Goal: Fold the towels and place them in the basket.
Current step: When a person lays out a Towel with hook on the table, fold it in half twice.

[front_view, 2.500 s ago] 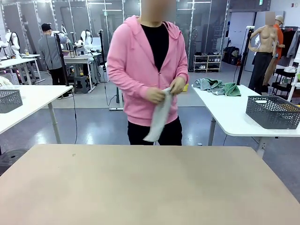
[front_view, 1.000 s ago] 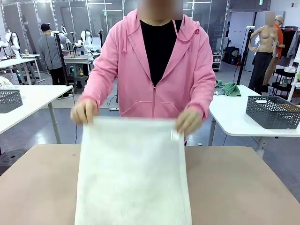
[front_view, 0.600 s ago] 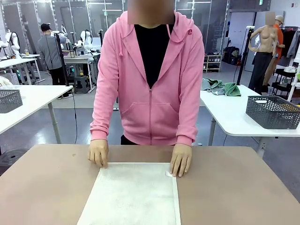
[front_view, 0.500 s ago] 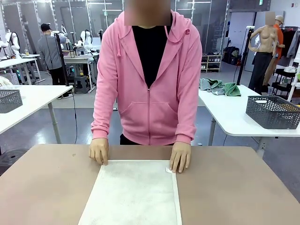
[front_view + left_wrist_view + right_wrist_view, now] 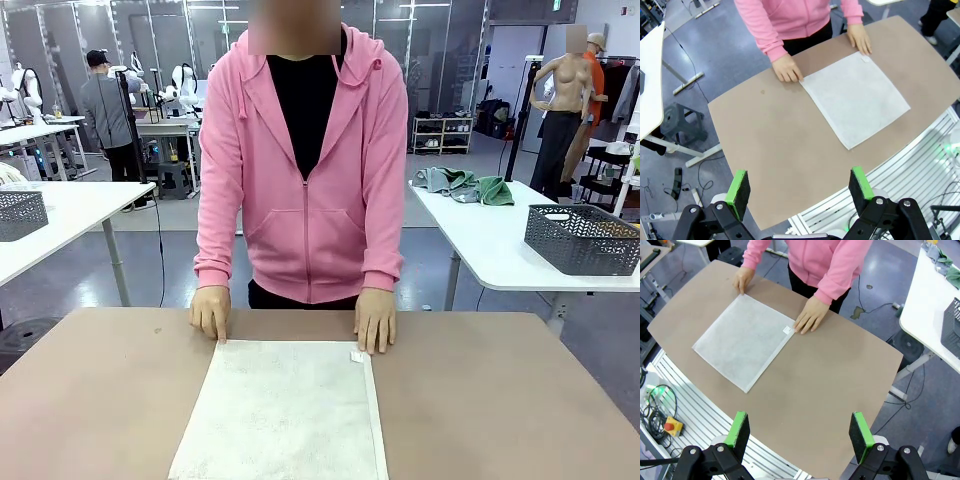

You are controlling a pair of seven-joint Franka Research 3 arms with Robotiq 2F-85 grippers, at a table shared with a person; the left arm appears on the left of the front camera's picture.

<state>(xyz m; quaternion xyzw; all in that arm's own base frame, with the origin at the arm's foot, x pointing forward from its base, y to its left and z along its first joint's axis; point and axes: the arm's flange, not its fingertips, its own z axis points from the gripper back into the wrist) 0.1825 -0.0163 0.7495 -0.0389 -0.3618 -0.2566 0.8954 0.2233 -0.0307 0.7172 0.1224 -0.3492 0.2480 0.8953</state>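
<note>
An off-white towel (image 5: pixel 280 412) lies spread flat in the middle of the brown table (image 5: pixel 500 400). The person in a pink hoodie presses its two far corners down with a left hand (image 5: pixel 211 313) and a right hand (image 5: pixel 375 321). My left gripper (image 5: pixel 800 186) hangs open high above the table's near left, the towel (image 5: pixel 855 97) well ahead of it. High over the near right hangs my right gripper (image 5: pixel 799 430), open too, with the towel (image 5: pixel 742 342) ahead to its left. A dark grey mesh basket (image 5: pixel 582 238) stands on the white side table at the right.
Grey and green towels (image 5: pixel 465 185) lie heaped on the right side table (image 5: pixel 490 250). A second grey basket (image 5: pixel 20 213) stands on a white table at the left. Bare brown tabletop (image 5: pixel 835 380) flanks the towel on both sides.
The person shook out the bunched towel, laid it flat on the table and now holds its far corners down, standing more upright. Both grippers stay open.
</note>
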